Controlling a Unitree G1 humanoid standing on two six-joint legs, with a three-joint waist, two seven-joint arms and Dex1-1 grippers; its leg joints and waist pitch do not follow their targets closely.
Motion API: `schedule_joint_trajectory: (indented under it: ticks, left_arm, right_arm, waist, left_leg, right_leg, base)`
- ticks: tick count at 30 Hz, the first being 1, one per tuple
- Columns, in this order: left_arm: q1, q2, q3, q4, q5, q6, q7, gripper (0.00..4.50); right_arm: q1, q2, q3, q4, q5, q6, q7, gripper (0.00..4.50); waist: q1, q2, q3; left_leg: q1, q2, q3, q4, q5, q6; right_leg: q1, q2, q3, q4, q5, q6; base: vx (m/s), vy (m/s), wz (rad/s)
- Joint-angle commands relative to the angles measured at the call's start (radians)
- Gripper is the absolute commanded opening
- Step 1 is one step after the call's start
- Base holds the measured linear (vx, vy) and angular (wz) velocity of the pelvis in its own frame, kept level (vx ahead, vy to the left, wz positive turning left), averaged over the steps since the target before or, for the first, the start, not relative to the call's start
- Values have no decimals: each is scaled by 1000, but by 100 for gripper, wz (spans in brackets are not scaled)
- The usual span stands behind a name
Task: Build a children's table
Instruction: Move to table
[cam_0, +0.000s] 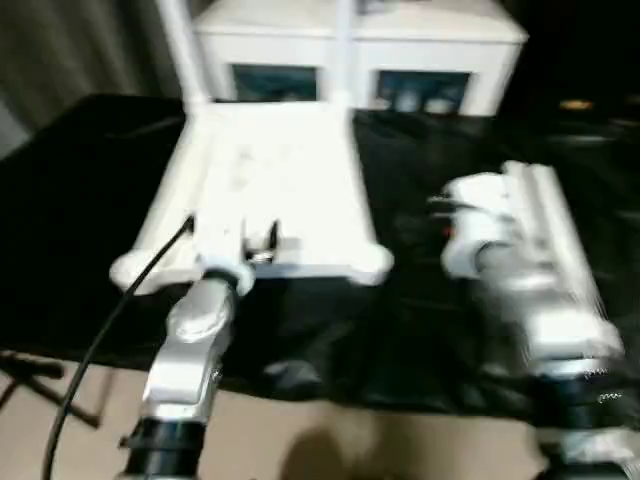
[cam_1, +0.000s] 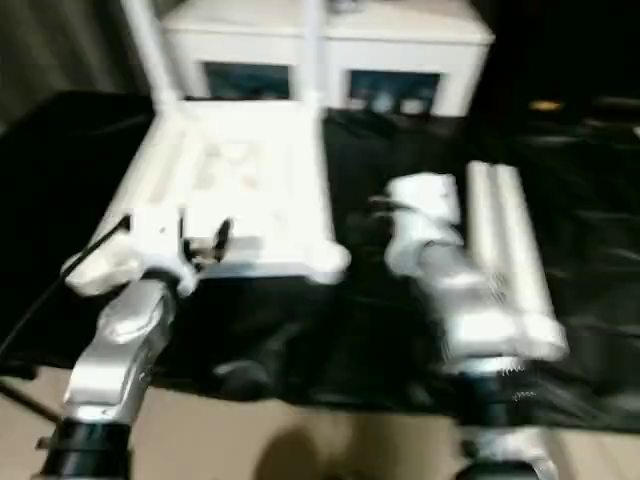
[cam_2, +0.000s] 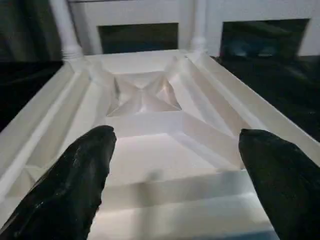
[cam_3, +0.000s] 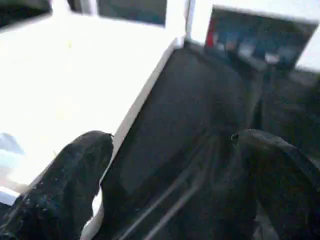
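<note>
Left hand (cam_2: 172, 175) spread wide above ribbed table top (cam_0: 270, 190), two legs (cam_0: 548, 235) beside

Top (cam_0: 275, 190) on table (cam_0: 70, 220) — loose legs (cam_0: 545, 225) right, cabinet (cam_0: 360, 50) behind

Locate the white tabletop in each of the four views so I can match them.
Left eye: tabletop, upper centre, upside down on the black cover.
Right eye: tabletop, upper left of centre.
Left wrist: ribbed underside ahead of the fingers.
Right wrist: bright slab beside the cover.
Shared landmark: white cabinet behind it.
</note>
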Motion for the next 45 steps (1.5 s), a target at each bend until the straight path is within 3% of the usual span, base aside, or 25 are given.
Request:
schedule_joint_trajectory:
  ticks: [1, 2, 4, 7, 8, 9, 10, 12, 13, 14, 17, 20, 24, 27, 29, 30, 31, 33, 35, 38, 39, 41, 42, 43, 45]
  left_arm:
    - [5, -8, -4, -10, 7, 9, 12, 450]
    - [7, -9, -4, -14, 7, 10, 14, 450]
    - [8, -7, -5, -17, 7, 10, 17, 450]
    - [8, -5, -5, -18, 11, -3, 23, 450]
    - [6, -17, 13, -20, -5, 2, 37, 450]
    - [2, -20, 21, -23, -7, 17, 48, 450]
    - [2, -20, 21, -23, -7, 17, 48, 450]
    - [-5, -14, 25, -32, -23, -7, 24, 450]
    - [-7, -12, 25, -35, -28, -9, 17, 450]
    - [-11, -2, 23, -37, -29, -14, 3, 450]
    - [-15, 17, 19, -42, -35, -16, -15, 450]
    - [-9, 26, 12, -54, -31, -8, -32, 450]
    - [-3, 33, 4, -67, -31, -7, -42, 450]
    - [-2, 39, -5, -73, -31, -4, -50, 450]
    - [-2, 42, -8, -76, -31, -2, -52, 450]
    - [0, 43, -8, -77, -30, -2, -53, 450]
    - [1, 44, -8, -79, -30, -1, -54, 450]
    - [2, 48, -8, -84, -29, 2, -56, 450]
    - [3, 53, -10, -87, -25, 5, -57, 450]
    - [11, 68, -26, -94, -29, 0, -89, 450]
    - [15, 75, -35, -98, -28, 11, -99, 450]
    - [24, 89, -52, -105, -27, 21, -126, 450]
    - [42, 118, -81, -116, -29, 31, -176, 450]
    - [49, 130, -91, -119, -31, 35, -196, 450]
    - [58, 148, -105, -124, -35, 44, -226, 450]
  right_arm:
    - [17, -2, -7, -20, -6, -24, -23, 447]
    - [29, 17, 3, -35, -6, -44, -31, 447]
    - [42, 34, 23, -50, -16, -55, -32, 447]
    - [49, 41, 46, -57, -29, -53, -24, 447]
    - [51, 41, 52, -57, -27, -47, -18, 447]
    - [51, 41, 54, -57, -21, -39, -14, 447]
    - [51, 41, 54, -57, -21, -39, -14, 447]
    - [49, 39, 51, -55, -1, -27, 2, 447]
    - [49, 38, 51, -54, 2, -26, 4, 447]
    - [47, 41, 40, -49, 15, -12, 7, 447]
    - [45, 44, 29, -35, 21, 0, 20, 447]
    - [46, 44, 36, -31, 24, 5, 25, 447]
    - [46, 53, 40, -29, 37, 9, 25, 447]
    - [42, 69, 39, -19, 35, 10, 24, 447]
    - [40, 76, 39, -12, 37, 10, 25, 447]
    - [38, 78, 41, -9, 38, 11, 26, 447]
    - [37, 79, 43, -7, 39, 12, 27, 447]
    - [30, 78, 60, 1, 41, -1, 48, 447]
    - [18, 73, 80, 15, 29, -10, 57, 447]
    - [-20, 90, 68, 52, 34, 24, 48, 447]
    - [-30, 97, 57, 58, 48, 38, 51, 447]
    - [-47, 105, 37, 68, 70, 77, 51, 447]
    - [-81, 100, 32, 94, 73, 136, 52, 447]
    - [-97, 96, 35, 113, 66, 151, 50, 447]
    - [-130, 99, 29, 160, 60, 164, 39, 447]
  waist:
    - [-14, -9, -63]
    - [12, -66, -69]
    - [32, -64, -51]
    - [15, -31, -38]
    - [8, 46, -56]
    - [-22, 59, -65]
    - [-28, 42, -62]
    - [-14, 19, -48]
    - [-5, 4, -55]
    - [21, -44, -61]
    - [51, -30, -27]
    - [27, -19, -10]
    - [-27, 24, 8]
    - [-35, 36, 30]
    - [-31, -14, 35]
    - [-33, -38, 27]
    - [-9, -27, 7]
    - [3, -13, -4]
    - [-15, 18, -19]
    - [-71, 22, -50]
    - [-69, 12, -54]
    - [-25, -36, -80]
    - [23, -35, -73]
    - [42, -22, -73]
    - [47, 18, -89]
  left_leg:
    - [56, 58, -43, -131, 337, 510]
    - [-33, -105, 45, 57, 80, 416]
    - [-29, -91, 56, 143, -172, 163]
    - [-9, -59, 29, 88, -198, 112]
    - [49, 93, -72, -96, 29, 216]
    - [81, 218, -160, -150, 198, 308]
    - [115, 232, -153, -132, 339, 404]
    - [77, 129, -95, -100, 454, 505]
    - [61, 67, -63, -63, 405, 460]
    - [-25, -40, -7, -34, 218, 257]
    - [22, -21, 6, -107, -61, 12]
    - [69, -17, 15, -148, -277, -47]
    - [131, 24, -14, -203, -608, -13]
    - [140, 97, -39, -303, -806, 1]
    - [198, -9, 38, -158, -656, -25]
    - [204, -55, 60, -37, -379, 1]
    - [78, -40, 34, -66, -178, 40]
    - [65, -25, 12, -127, -105, 63]
    - [87, -15, -7, -171, -55, 75]
    - [237, 34, -93, -151, 315, 326]
    - [230, 24, -96, -128, 451, 366]
    - [88, -105, -40, -55, 729, 338]
    - [10, -79, -31, -51, 638, 273]
    - [-1, -42, -23, -62, 569, 182]
    - [119, -34, -24, -50, 829, 82]
  right_leg:
    - [29, 17, -10, -82, 109, -238]
    - [105, -34, 25, -197, 223, -491]
    - [103, -80, 22, -238, 59, -485]
    - [117, -109, 12, -283, -213, -289]
    - [114, -6, -88, -257, -210, 8]
    - [82, 4, -100, -127, -166, 101]
    - [-15, -8, -56, -6, -181, 123]
    - [-2, -34, 32, -43, 11, 41]
    - [26, -45, 52, -104, 77, 19]
    - [126, -95, 79, -172, 103, 61]
    - [110, -65, 56, -233, -479, 168]
    - [101, -29, 21, -270, -773, 142]
    - [154, 11, -79, -273, -569, 63]
    - [187, -8, -46, -131, -240, 17]
    - [115, -7, -58, -304, -743, 72]
    - [104, -67, -47, -364, -1019, 117]
    - [237, -123, 29, -325, -969, 90]
    - [240, -79, 34, -290, -741, -2]
    - [232, -21, -12, -251, -413, -95]
    - [79, 2, -38, -142, 95, -163]
    - [72, -10, -25, -134, 176, -150]
    - [207, -15, 58, -85, 786, -159]
    - [249, -38, 111, -68, 1265, -195]
    - [242, -6, 115, -43, 1403, -192]
    - [154, 84, 67, -21, 1115, -139]
  base:
    - [-88, -283, -13]
    - [-88, -283, -13]
    - [-84, -302, 1]
    - [-95, -246, -2]
    - [-101, -201, 0]
    - [-89, -214, -11]
    - [-81, -191, -7]
    - [-89, -177, -2]
    - [-141, -218, -17]
    - [-141, -218, -17]
    - [-132, -227, -3]
    - [-78, -109, -5]
    - [-47, -8, -10]
    - [3, -5, -12]
    - [67, -18, -5]
    - [147, 1, -12]
    - [146, 19, -14]
    - [130, 20, -9]
    - [112, 21, -1]
    - [198, 21, 12]
    - [190, 5, 11]
    - [170, 10, 12]
    - [132, 26, 30]
    - [75, 13, 34]
    - [38, 7, 17]
